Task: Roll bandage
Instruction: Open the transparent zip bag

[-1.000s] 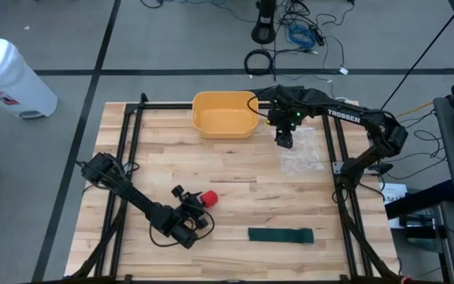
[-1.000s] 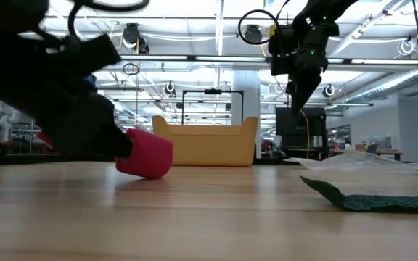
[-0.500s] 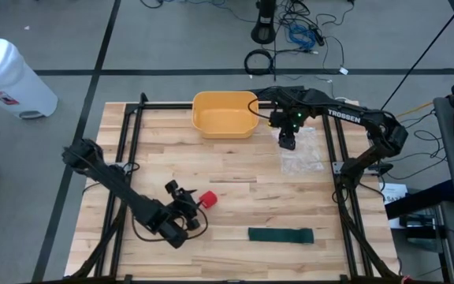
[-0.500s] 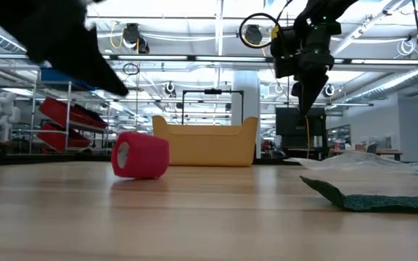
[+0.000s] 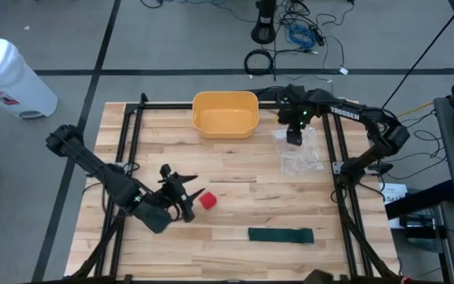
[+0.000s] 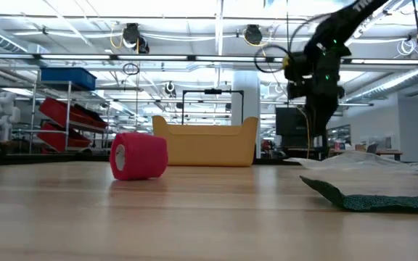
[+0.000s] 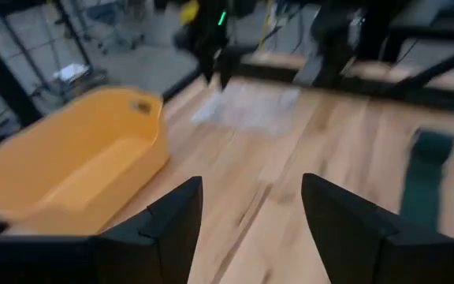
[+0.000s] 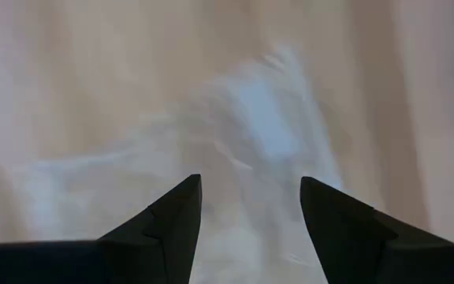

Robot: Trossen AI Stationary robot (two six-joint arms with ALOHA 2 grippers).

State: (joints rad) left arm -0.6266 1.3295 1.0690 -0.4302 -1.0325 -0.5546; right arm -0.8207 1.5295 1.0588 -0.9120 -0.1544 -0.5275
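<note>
High view: the red bandage roll (image 5: 207, 200) lies on the wooden table (image 5: 235, 170), just beside the left end effector (image 5: 181, 189), whose fingers stand apart and hold nothing, while a flat green bandage strip (image 5: 280, 235) lies well apart near the table's front edge. The right end effector (image 5: 294, 138) hangs over the clear plastic bag (image 5: 300, 154) beside the yellow bin (image 5: 225, 113), its fingers spread and empty. In the low view the roll (image 6: 138, 155) appears to rest on its side, free of any contact.
</note>
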